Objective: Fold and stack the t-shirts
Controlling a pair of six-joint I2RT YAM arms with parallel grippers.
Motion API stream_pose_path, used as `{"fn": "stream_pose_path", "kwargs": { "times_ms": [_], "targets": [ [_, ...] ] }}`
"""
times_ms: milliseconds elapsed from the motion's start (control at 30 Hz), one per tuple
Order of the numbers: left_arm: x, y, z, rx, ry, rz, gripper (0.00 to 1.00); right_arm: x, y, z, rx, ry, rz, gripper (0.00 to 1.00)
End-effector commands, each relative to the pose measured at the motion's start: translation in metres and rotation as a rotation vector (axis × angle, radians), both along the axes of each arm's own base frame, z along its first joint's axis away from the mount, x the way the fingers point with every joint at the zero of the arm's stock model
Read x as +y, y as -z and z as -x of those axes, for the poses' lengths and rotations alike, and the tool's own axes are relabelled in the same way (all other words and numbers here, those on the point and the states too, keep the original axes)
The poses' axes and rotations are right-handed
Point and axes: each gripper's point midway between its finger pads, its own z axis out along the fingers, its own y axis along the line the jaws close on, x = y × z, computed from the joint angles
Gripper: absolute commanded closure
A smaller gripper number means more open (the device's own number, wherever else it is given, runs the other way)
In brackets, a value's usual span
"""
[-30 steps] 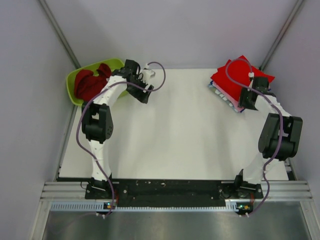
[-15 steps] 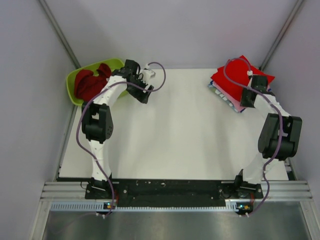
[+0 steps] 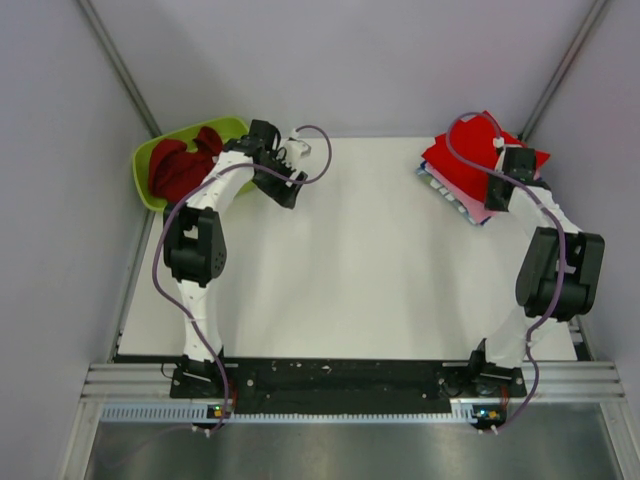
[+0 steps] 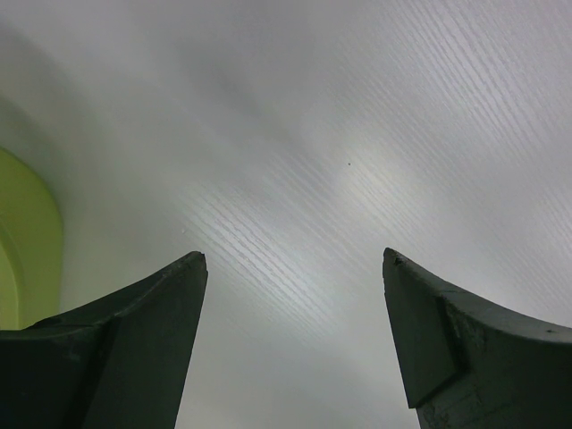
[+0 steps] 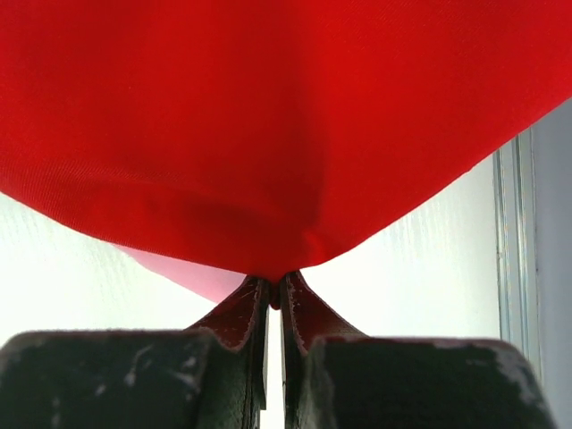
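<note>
A folded bright red t-shirt (image 3: 462, 152) tops a stack at the table's back right, with a pink one (image 3: 470, 203) and a blue one (image 3: 432, 182) showing at its lower edges. My right gripper (image 3: 512, 168) is shut on the near edge of the bright red t-shirt (image 5: 268, 116); a pink layer (image 5: 183, 273) peeks out under it. A darker red t-shirt (image 3: 180, 165) lies crumpled in the lime-green tub (image 3: 228, 128) at the back left. My left gripper (image 3: 290, 190) is open and empty over the bare table (image 4: 340, 161), right of the tub.
The tub's green rim (image 4: 27, 232) shows at the left of the left wrist view. Grey walls close the back and sides. A metal rail (image 5: 514, 232) runs along the table's right edge near the stack.
My right gripper has shifted slightly back and up along the stack, holding the red t-shirt's edge. The left arm has not moved.
</note>
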Motion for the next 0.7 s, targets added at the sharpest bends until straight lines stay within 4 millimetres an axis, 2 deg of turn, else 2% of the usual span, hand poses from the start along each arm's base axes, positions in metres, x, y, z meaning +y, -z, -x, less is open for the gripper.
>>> {"fn": "stream_pose_path", "kwargs": {
  "times_ms": [0,133,200,367,667],
  "targets": [
    [-0.002,-0.014,-0.003,-0.032,0.02,0.019,0.16,0.005,-0.046,-0.005,-0.098,-0.005,-0.008,1.0],
    [-0.001,-0.015,-0.003,-0.036,0.024,0.016,0.16,0.017,-0.054,0.008,-0.095,-0.01,-0.063,1.0],
    [-0.001,-0.015,-0.003,-0.037,0.028,0.017,0.17,0.021,-0.05,0.017,-0.085,0.009,-0.095,1.0],
    [-0.002,-0.015,-0.002,-0.034,0.03,0.023,0.16,0.033,-0.03,0.023,-0.042,-0.004,-0.161,1.0],
    [0.0,-0.013,0.002,-0.037,0.034,0.015,0.16,0.031,0.0,0.029,0.02,0.05,-0.277,0.98]
  ]
}}
